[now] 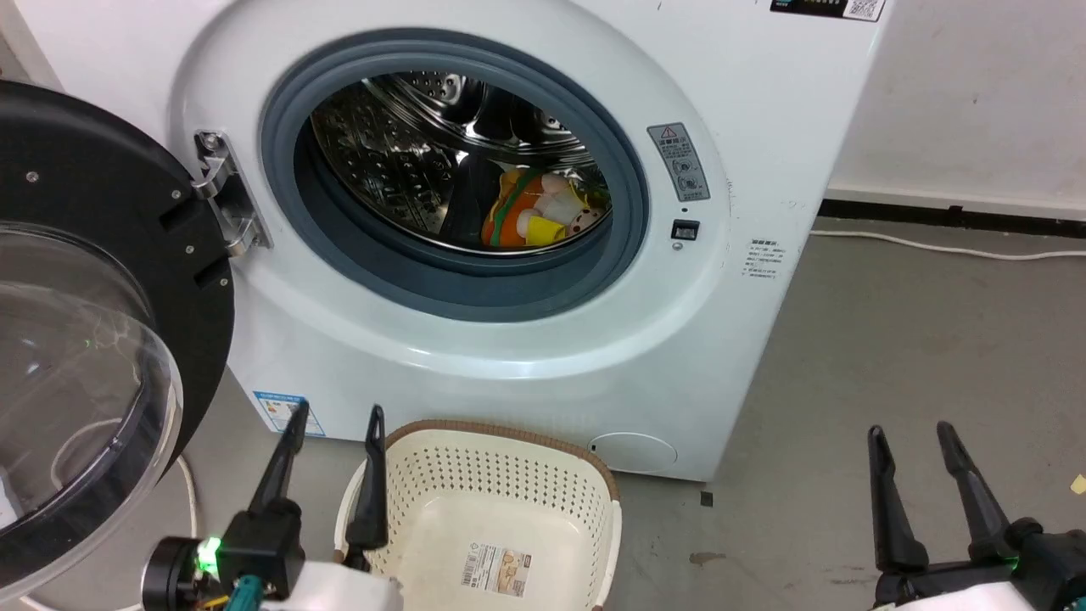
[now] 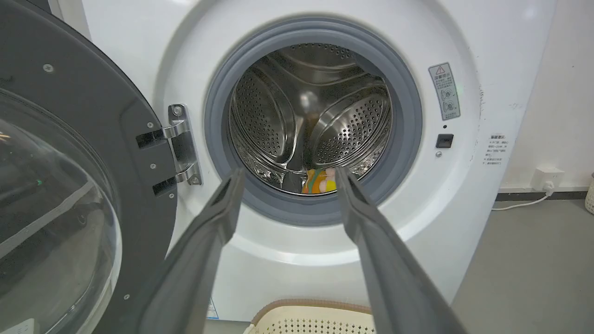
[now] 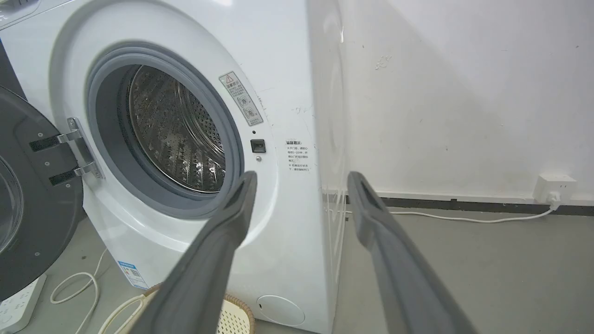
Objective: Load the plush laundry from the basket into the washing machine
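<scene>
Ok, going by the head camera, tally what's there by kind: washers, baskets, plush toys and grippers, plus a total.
Washing machine: 1
Basket: 1
Plush laundry: 1
Grippers: 2, the left gripper and the right gripper
Total: 5

The plush doll (image 1: 528, 216) lies in the drum (image 1: 382, 161) of the washing machine (image 1: 526, 339). The basket (image 1: 492, 467) stands near, just before the machine.
</scene>
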Tool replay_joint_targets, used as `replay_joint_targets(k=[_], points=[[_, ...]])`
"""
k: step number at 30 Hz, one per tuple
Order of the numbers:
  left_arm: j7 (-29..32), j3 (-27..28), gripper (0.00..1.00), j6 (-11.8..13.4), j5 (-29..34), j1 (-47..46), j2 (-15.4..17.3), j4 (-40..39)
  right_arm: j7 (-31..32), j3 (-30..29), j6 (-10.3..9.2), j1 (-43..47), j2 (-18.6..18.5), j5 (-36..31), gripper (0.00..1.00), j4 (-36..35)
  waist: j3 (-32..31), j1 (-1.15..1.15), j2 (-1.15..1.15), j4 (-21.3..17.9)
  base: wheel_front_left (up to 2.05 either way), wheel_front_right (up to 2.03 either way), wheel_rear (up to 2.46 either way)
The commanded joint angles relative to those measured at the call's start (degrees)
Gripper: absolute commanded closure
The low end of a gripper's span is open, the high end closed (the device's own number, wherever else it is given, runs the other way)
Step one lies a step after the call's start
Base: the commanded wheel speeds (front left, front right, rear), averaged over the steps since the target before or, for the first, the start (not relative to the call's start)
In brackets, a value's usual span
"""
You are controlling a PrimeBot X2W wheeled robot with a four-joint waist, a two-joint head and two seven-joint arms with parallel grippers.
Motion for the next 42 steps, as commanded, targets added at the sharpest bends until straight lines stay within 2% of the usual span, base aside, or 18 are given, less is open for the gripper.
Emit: replay_joint_targets(k=[1,8,14,15,42], points=[[-0.3,0.2,0.0,-0.3,0.6,1.1,-0.2,-0.1,-0.2,0.1,-0.04,0.9,-0.1,-0.5,0.0,0.3,-0.2,0.0,0.0,-0.2,0.0,0.0,0.0],[-0.3,1.0,0.0,-0.5,2.9,2.6,-0.7,3.9,-0.2,0.6,-0.04,2.1,-0.1,-0.4,0.0,2.5,-0.7,0.0,0.0,-0.6,0.0,0.0,0.0],[-0.3,2.0,0.0,-1.1,2.2,2.7,-2.1,5.6,-0.2,0.9,-0.04,2.1,-0.1,-0.1,0.0,3.6,-0.9,0.0,0.0,-0.7,0.0,0.0,0.0],[0.1,1.8,1.0,-1.0,2.2,2.2,-2.1,5.5,0.0,0.9,0.0,1.5,0.0,-0.3,1.0,3.4,-0.9,0.0,0.0,-0.7,0.0,0.0,0.0],[2.9,3.3,1.0,-2.0,3.4,1.8,-3.0,4.6,2.8,1.2,-0.01,0.2,0.0,-2.1,1.0,3.3,-0.9,0.0,0.0,-1.2,0.0,0.0,0.0]])
